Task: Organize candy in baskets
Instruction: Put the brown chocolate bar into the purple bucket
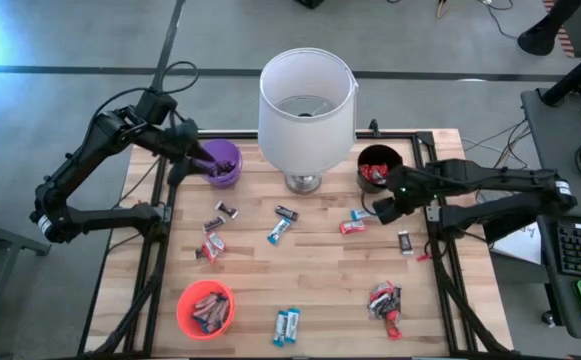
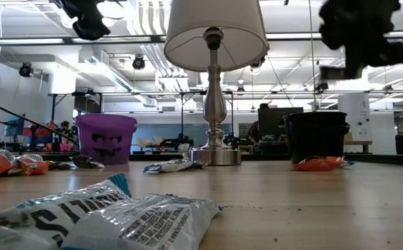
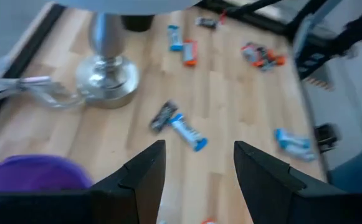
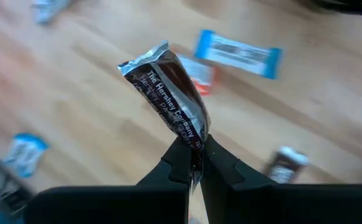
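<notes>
a dark-wrapped candy bar (image 4: 168, 93) was pinched in the closed right gripper (image 4: 194, 155) near the black basket (image 1: 378, 163); the left gripper (image 3: 196, 168) was held empty, fingers apart, over the purple basket (image 1: 222, 163).

The wooden table (image 1: 320, 270) holds scattered candy (image 1: 279, 231), three baskets (image 1: 206, 309) (and a lamp (image 1: 306, 100)).

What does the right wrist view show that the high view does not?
Only the right wrist view: the right gripper with its fingers shut on a dark brown bar, held by one end.

Only the high view: the purple basket under the left gripper, the orange basket and the lamp.

Both: loose candy on the wooden table, including a blue-and-white bar.
</notes>
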